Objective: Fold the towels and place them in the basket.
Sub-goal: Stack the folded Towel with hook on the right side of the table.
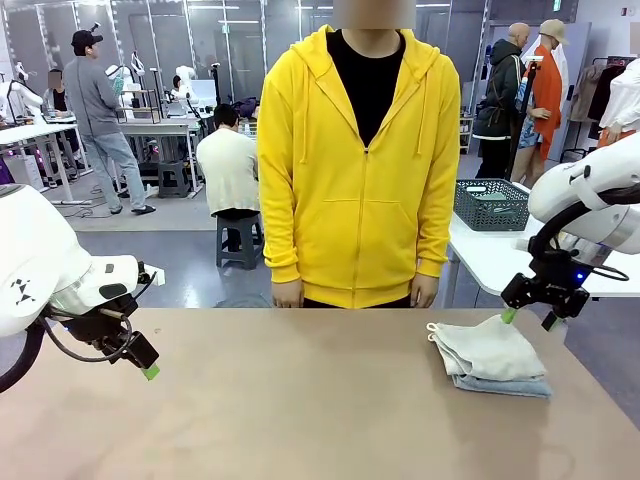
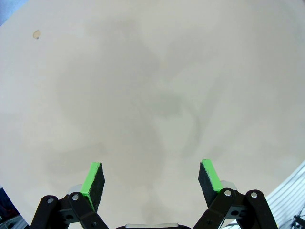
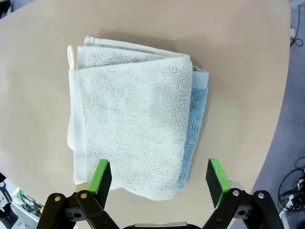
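Cream towel [image 3: 128, 124] lies folded atop the blue towel [image 3: 194, 124] on the tabletop [image 1: 300, 400]; right gripper [image 3: 155, 179] hovers above, jaws apart; left gripper [image 2: 152, 179] likewise spread

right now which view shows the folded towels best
The right wrist view: the towels lie stacked below the open right hand, cream over blue, folds plain. The front view shows them small and side-on. The left wrist view has bare table.

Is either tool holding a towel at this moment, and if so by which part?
Nothing is held. The right tool is open above the folded towels; the left tool is open over bare table.
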You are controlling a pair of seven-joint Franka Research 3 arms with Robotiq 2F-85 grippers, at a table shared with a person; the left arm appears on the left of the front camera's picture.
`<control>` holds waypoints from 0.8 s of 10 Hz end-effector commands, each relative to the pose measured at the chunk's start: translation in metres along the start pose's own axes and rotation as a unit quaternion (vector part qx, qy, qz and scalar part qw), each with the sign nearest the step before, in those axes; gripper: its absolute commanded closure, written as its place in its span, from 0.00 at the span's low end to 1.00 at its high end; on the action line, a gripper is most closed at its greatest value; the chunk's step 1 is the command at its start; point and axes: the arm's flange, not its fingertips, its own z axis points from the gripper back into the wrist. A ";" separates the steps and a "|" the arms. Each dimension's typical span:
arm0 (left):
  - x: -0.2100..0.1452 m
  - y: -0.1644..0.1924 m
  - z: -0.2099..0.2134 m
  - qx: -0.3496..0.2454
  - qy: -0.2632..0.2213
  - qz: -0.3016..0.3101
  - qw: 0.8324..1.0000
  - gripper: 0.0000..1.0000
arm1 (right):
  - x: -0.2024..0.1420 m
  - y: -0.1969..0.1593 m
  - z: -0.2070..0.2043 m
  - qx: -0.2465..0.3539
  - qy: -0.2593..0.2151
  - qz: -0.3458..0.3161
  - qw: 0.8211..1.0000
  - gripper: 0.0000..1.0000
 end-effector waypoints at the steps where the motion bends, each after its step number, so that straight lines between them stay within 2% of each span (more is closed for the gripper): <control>1: 0.002 -0.002 -0.002 0.008 -0.002 0.005 1.000 0.00 | -0.001 0.000 0.002 0.007 0.000 0.007 1.000 0.00; 8: 0.002 -0.002 -0.002 0.008 -0.002 0.005 1.000 0.00 | -0.001 0.000 0.002 0.007 0.000 0.007 1.000 0.00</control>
